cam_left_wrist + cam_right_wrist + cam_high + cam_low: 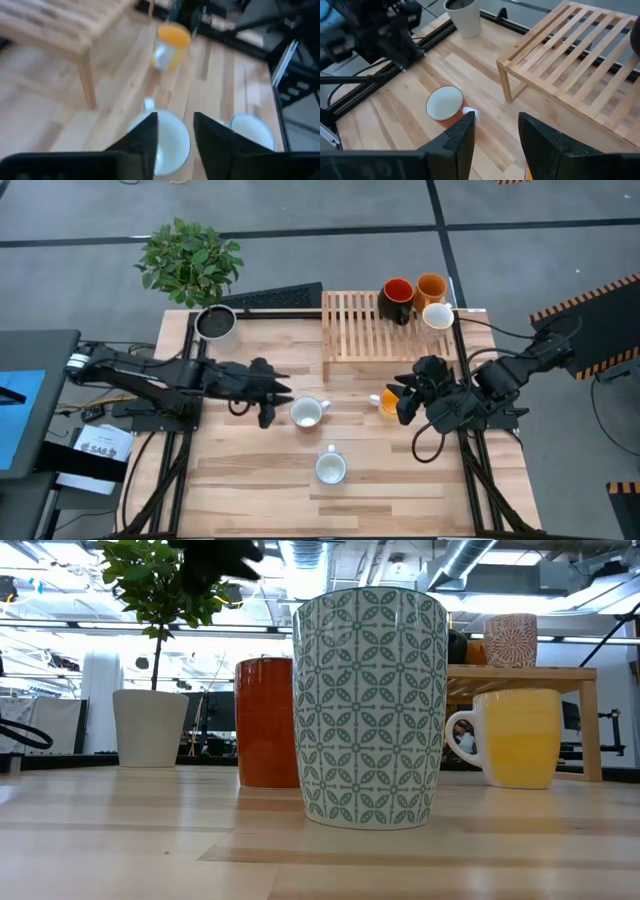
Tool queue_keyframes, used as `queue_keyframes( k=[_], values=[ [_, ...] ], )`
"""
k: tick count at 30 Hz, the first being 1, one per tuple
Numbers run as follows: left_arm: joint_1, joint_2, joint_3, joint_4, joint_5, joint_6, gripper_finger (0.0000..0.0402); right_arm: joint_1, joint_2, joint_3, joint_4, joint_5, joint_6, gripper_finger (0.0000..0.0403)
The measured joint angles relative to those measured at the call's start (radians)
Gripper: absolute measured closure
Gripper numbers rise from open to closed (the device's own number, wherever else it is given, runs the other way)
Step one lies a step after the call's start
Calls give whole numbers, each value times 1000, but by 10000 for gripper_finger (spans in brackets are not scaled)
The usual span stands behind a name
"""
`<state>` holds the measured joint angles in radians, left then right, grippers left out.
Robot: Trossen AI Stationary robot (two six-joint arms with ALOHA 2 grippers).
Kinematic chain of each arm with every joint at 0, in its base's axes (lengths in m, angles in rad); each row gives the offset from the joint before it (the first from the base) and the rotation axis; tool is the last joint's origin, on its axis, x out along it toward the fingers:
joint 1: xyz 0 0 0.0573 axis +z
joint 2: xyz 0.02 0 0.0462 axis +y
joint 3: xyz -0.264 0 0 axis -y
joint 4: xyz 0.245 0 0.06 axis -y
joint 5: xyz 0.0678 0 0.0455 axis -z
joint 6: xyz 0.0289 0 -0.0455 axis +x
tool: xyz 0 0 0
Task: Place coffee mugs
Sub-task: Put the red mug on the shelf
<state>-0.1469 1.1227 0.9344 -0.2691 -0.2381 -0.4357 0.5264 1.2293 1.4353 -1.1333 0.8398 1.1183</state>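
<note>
- At frame centre in the high view, the orange mug [307, 412] stood just right of the left claw [272, 402], whose fingers were spread, empty.
- The right claw [402, 402], also spread, hovered beside the yellow mug [389, 402].

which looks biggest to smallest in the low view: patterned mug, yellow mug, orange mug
1. patterned mug, though it stands nearest the camera
2. orange mug, partly hidden behind it
3. yellow mug

left wrist blurred | yellow mug [529, 175] cut off by edge in right wrist
</note>
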Motion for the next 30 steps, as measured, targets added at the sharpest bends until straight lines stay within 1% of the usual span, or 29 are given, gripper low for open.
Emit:
queue_keyframes(
  k=[4, 7, 10, 15, 18, 21, 23, 26, 30],
  values=[
    [10, 85, 0, -7, 18, -67, 238, -13, 0, 0, -13, -2, 0, 227],
    [40, 147, 15, -38, 25, -140, 218, -26, 0, 0, -15, -2, 0, 227],
    [69, 213, 76, -132, 44, -160, 215, -36, 0, 0, -19, -3, -1, 227],
    [97, 339, 214, -315, 50, -157, 216, -54, 0, 0, -36, -3, -2, 227],
    [106, 407, 283, -383, 53, -157, 216, -63, 0, 0, -43, -4, -4, 227],
    [112, 471, 336, -422, 99, -165, 216, -65, 0, 0, -42, -4, -13, 227],
    [114, 507, 358, -445, 127, -191, 216, -65, 0, 0, -42, -4, -20, 227],
    [113, 561, 369, -480, 140, -217, 216, -65, 0, 0, -42, -4, -21, 227],
    [113, 601, 371, -507, 154, -233, 216, -65, 0, 0, -41, -3, -21, 227]
  ],
)
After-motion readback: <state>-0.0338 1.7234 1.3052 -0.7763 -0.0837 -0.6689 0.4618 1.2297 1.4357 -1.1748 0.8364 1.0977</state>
